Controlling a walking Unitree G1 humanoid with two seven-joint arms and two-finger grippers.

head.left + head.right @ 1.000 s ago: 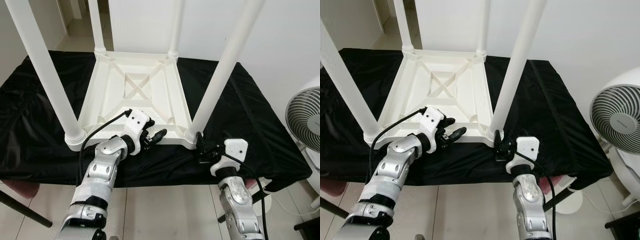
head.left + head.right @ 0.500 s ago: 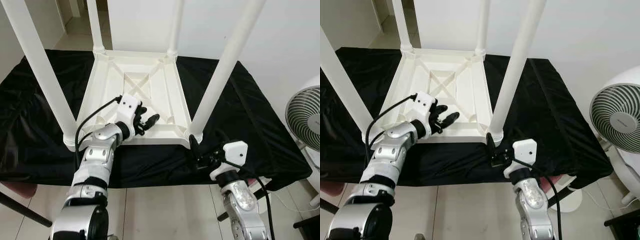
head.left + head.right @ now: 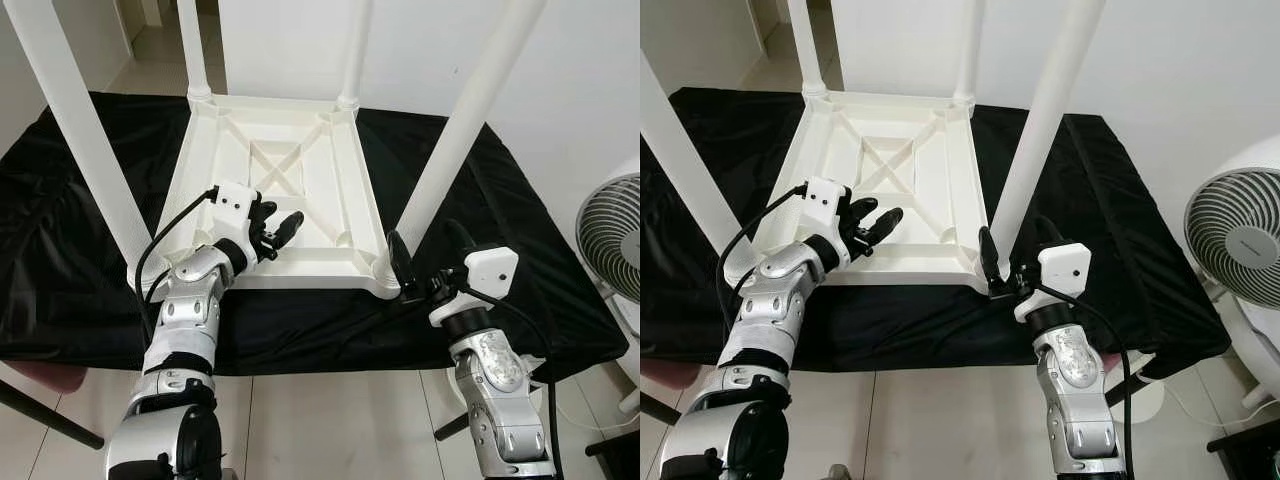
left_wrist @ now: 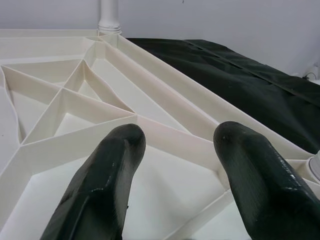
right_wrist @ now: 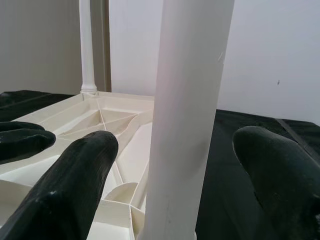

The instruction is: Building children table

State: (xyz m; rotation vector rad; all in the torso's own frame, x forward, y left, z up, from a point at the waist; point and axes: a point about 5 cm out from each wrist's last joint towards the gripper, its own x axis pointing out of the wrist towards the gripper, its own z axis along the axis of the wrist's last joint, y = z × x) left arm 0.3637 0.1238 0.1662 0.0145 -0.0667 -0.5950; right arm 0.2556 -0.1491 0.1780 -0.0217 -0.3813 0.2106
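A white plastic children's table [image 3: 300, 190] lies upside down on a black cloth [image 3: 60, 250], with its four legs pointing up. My left gripper [image 3: 280, 222] is open and hovers over the ribbed underside near the front rim; in its wrist view the gripper [image 4: 175, 150] has both fingers spread above the ribs. My right gripper [image 3: 425, 250] is open at the base of the near right leg [image 3: 460, 140]. In the right wrist view the leg [image 5: 190, 100] stands between the two fingers [image 5: 75, 180] with a gap on each side.
A white fan [image 3: 610, 235] stands on the floor at the right, close to the cloth's edge. A dark furniture leg [image 3: 40, 410] crosses the tiled floor at the lower left. A white wall rises behind the table.
My left gripper has moved left and farther in over the table's underside. My right gripper dipped back, then rose and spread its fingers around the near right leg.
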